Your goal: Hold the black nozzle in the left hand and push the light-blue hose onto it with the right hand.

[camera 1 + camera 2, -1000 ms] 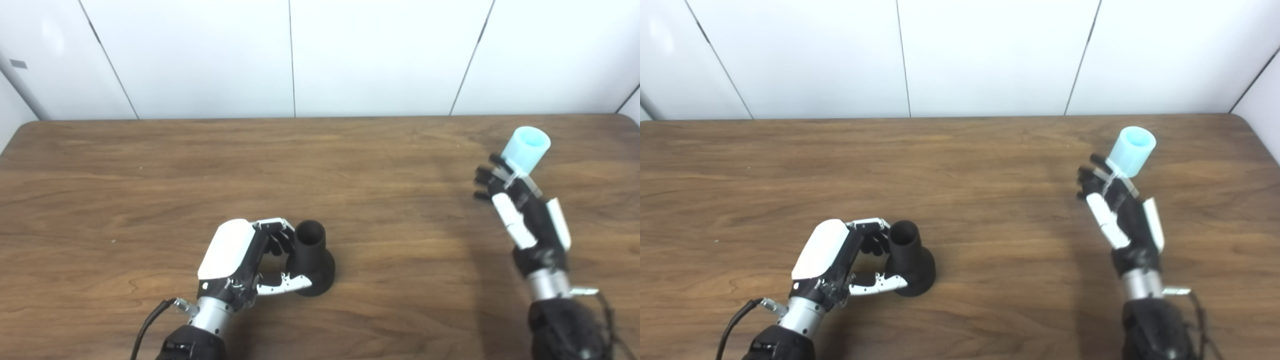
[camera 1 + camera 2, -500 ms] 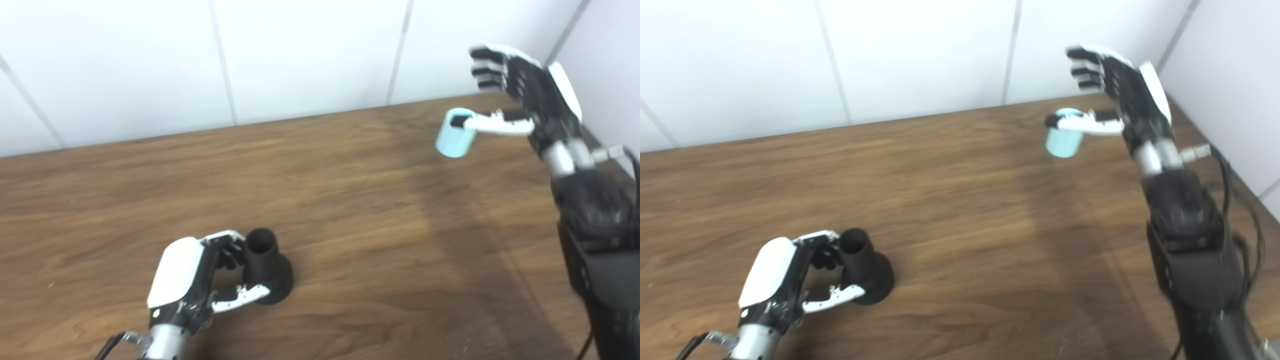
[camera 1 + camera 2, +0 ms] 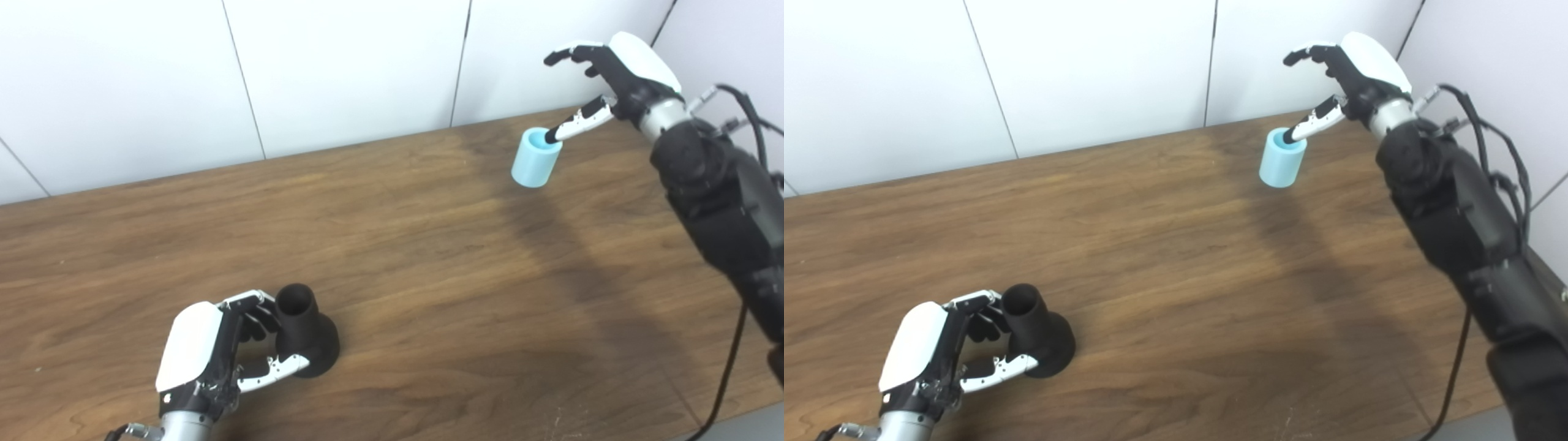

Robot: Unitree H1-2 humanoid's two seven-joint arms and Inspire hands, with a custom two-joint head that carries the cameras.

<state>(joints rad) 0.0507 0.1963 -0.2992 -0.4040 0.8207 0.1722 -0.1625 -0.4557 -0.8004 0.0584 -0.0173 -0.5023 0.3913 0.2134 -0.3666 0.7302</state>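
The black nozzle [image 3: 301,327] stands upright on the wooden table [image 3: 429,257] at the near left, its wide base down. My left hand [image 3: 199,352] is wrapped on it, with the fingers against its neck and the thumb on its base. The light-blue hose [image 3: 536,158], a short tube, stands upright at the far right of the table. My right hand [image 3: 615,67] is raised over it with the fingers spread apart. Only the thumb tip reaches into the hose's open top. I cannot tell whether the hose rests on the table or hangs from the thumb.
White wall panels [image 3: 343,67] rise right behind the table's far edge. The table's right corner and near edge [image 3: 723,416] show at the lower right. A black cable [image 3: 726,380] hangs from my right arm.
The camera has swung right and up. My right hand has risen over the hose, opened its fingers and reached toward the far right. The left hand still grips the nozzle.
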